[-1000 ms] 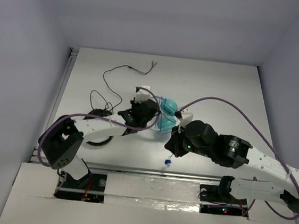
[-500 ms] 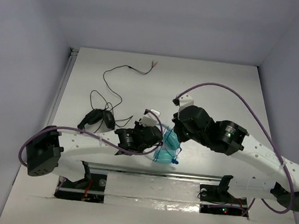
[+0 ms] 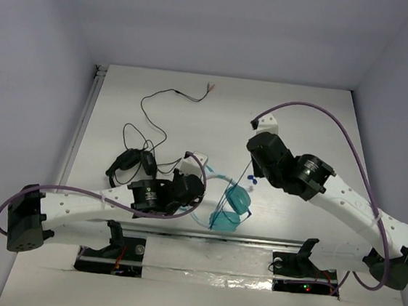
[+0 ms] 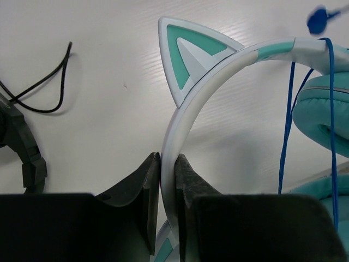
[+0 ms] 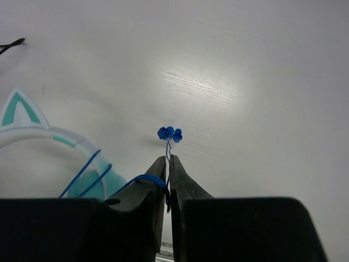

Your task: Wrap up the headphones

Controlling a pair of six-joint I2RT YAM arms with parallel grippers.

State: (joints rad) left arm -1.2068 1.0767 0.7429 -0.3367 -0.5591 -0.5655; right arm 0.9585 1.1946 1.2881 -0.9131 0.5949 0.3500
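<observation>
The teal headphones (image 3: 232,207) sit near the table's front edge, cups stacked at right. In the left wrist view, my left gripper (image 4: 168,164) is shut on the pale headband (image 4: 196,98), below a cat-ear point (image 4: 185,60); a teal cup (image 4: 322,114) is at right. It also shows in the top view (image 3: 193,185). My right gripper (image 5: 167,159) is shut on the thin dark blue cord (image 5: 139,179), its blue plug end (image 5: 169,133) poking past the fingertips. In the top view the right gripper (image 3: 251,174) holds the cord (image 3: 238,189) up above the cups.
A loose thin black wire (image 3: 158,101) with a reddish tip lies at the back left. A black object (image 3: 131,164) sits left of the headphones. Purple robot cables (image 3: 325,114) arch over both arms. The table's front rail (image 3: 210,235) runs just below the headphones.
The left arm has moved toward the front edge, dragging the headphones with it. The right gripper has moved up and back to the right, drawing the cord away from the cups.
</observation>
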